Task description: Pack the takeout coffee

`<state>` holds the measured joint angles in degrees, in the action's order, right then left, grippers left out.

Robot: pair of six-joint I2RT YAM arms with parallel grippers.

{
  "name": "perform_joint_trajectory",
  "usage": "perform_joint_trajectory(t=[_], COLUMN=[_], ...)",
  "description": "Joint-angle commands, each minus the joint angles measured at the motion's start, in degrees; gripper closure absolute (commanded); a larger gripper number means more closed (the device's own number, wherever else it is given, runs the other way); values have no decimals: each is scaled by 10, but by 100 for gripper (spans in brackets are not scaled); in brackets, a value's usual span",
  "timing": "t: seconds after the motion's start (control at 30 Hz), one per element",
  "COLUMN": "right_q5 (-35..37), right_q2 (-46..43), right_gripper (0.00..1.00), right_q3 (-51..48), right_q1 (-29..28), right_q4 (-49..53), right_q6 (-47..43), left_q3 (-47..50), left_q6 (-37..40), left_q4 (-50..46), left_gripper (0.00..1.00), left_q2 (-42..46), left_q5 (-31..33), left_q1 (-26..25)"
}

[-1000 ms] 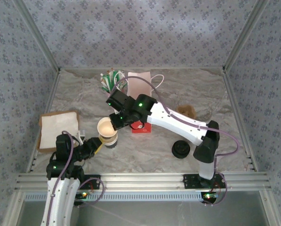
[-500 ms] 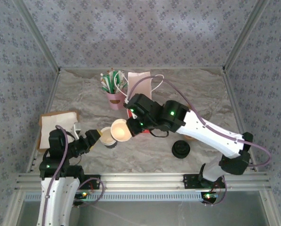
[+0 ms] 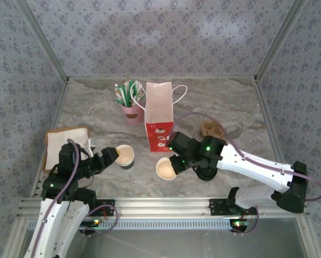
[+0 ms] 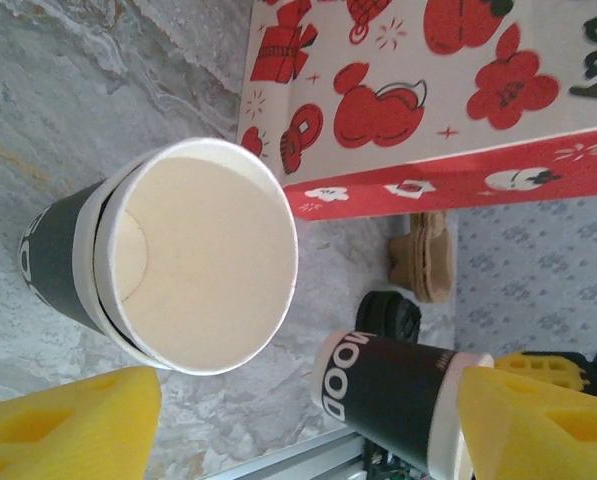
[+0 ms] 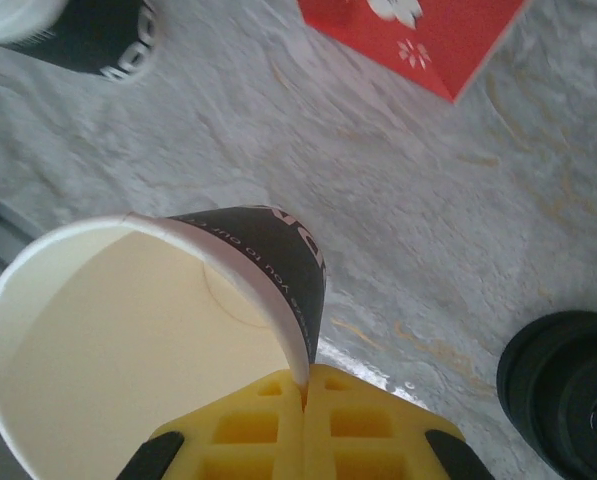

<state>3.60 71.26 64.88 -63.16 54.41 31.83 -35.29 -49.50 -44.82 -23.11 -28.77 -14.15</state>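
Marbled tabletop (image 3: 95, 115); right gripper (image 5: 305, 392) pinches paper cup (image 5: 128, 330) rim; left gripper (image 3: 111, 157) wide.

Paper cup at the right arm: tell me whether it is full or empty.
Empty. The right wrist view looks straight into the paper cup: bare cream wall and base seam, no liquid inside.

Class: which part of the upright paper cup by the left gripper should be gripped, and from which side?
The cup stands upright with the bag beyond, so likely take its dark side wall below the rim, from the near-left, where the open left gripper faces it.
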Motion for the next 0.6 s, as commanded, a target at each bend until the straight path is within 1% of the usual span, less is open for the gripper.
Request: perform_joint_trajectory(t=[0.0,0.07,0.2,0.27,0.33,0.4,0.43,0.57], right_q5=[-9,-13,-16,-21,-26,-31,-32,-34], right_q2=[-6,-2,12,20,26,32,33,31], right_gripper=[100,100,100,97,96,96,94,80], right_q3=[-28,-37,-45,-50,-55,-62,-64,-69], right_q1=[9,15,22,26,31,37,39,47], right_q4=[-37,-49,-66,-75,-84,-93,-96,-97], right_q6=[17,17,17,17,16,17,17,16], left_q3=[-29,-32,-42,-48,-55,-62,-67,-91], left_q6=[-15,-21,-31,-36,-41,-45,-46,-47], left_q4=[24,33,48,56,56,80,82,86], left_gripper=[22,22,22,22,22,22,22,22], left_q2=[-17,-32,-68,-87,-105,-126,-135,-182], left_q5=[61,92,172,209,241,270,282,328], left_q1=[-52,-92,-193,-240,-281,-319,-333,-394])
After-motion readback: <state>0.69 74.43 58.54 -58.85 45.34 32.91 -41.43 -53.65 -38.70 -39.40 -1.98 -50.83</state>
